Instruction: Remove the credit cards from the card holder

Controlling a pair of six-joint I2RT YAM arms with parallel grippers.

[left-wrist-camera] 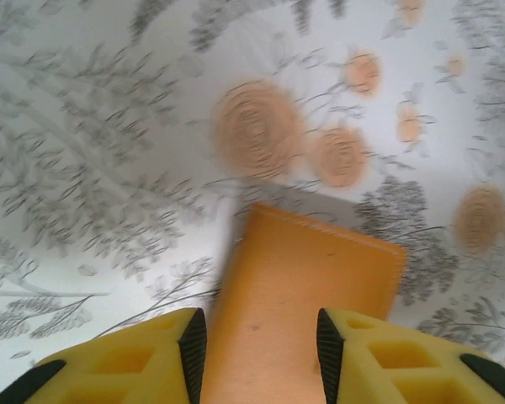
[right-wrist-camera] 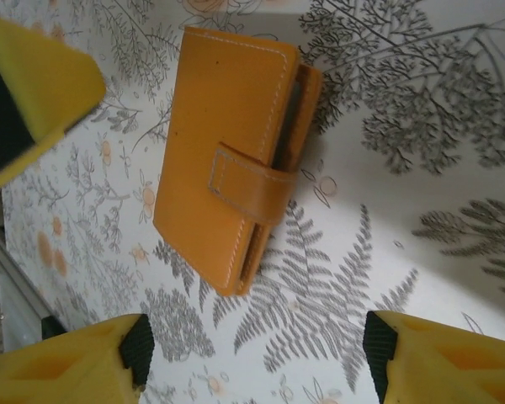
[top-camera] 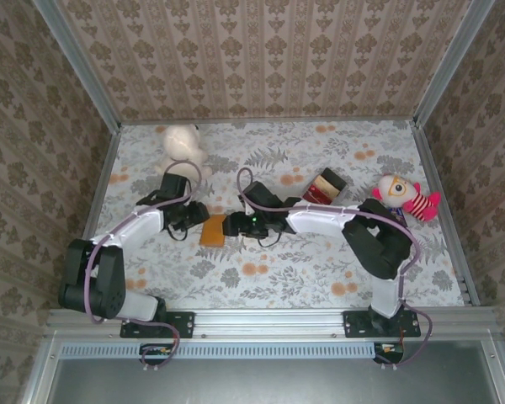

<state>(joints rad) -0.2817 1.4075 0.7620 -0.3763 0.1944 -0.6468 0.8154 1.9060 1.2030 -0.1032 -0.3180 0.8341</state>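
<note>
Guessing the left tool point(left-wrist-camera: 259, 332), pads point(left-wrist-camera: 194, 337) open above the closed holder point(right-wrist-camera: 223, 143) lying on the tabletop point(right-wrist-camera: 421, 210) (not gripping yet), should be moving in to pin it firmly while the wide-open, empty right tool point(right-wrist-camera: 257, 345) is nearing the closed strap point(right-wrist-camera: 252, 181).

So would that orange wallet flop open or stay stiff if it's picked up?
Probably fairly stiff: the card holder lies flat and thick, like a closed book. Its strap wraps over the opening edge, so it likely won't flop open. The smooth, leather-like cover might let it slide across the table when pushed.
</note>
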